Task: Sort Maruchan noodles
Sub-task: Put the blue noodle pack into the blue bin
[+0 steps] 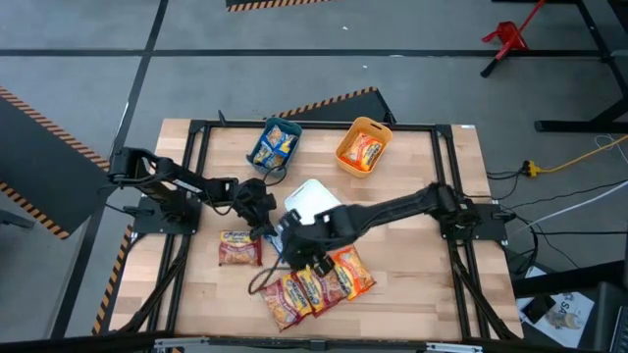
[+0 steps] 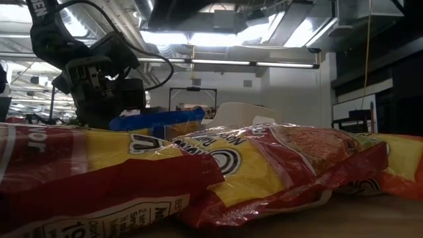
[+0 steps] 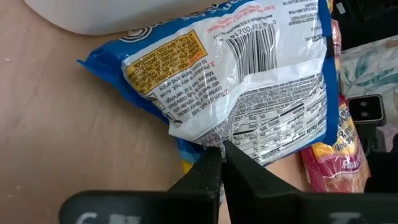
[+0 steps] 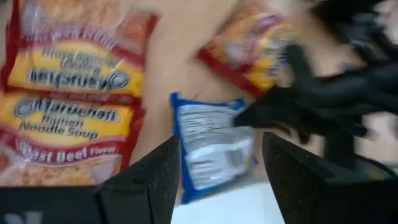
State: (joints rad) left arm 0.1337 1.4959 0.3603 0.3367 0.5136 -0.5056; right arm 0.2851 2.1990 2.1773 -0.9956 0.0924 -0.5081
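A blue Maruchan packet shows its white printed back, and my left gripper is shut on it. In the high view the left gripper is at the table's middle, just left of the white bin. My right gripper is open and hovers above the same blue packet, one finger on either side, not touching. In the high view the right gripper covers most of that packet. A dark red packet lies flat on the table. Several red and orange packets lie together near the near edge. My left gripper pinches the blue packet's crinkled side edge between its two fingertips, coming at a slant from the table's left. The packet stretches away from the fingers, printed back up, and tilts. Whether its far end rests on the table I cannot tell.
A teal bin with blue packets and an orange bin with an orange packet stand at the far edge. A white bin stands at mid-table, close to both grippers. Bare wood lies to the right of the packet cluster.
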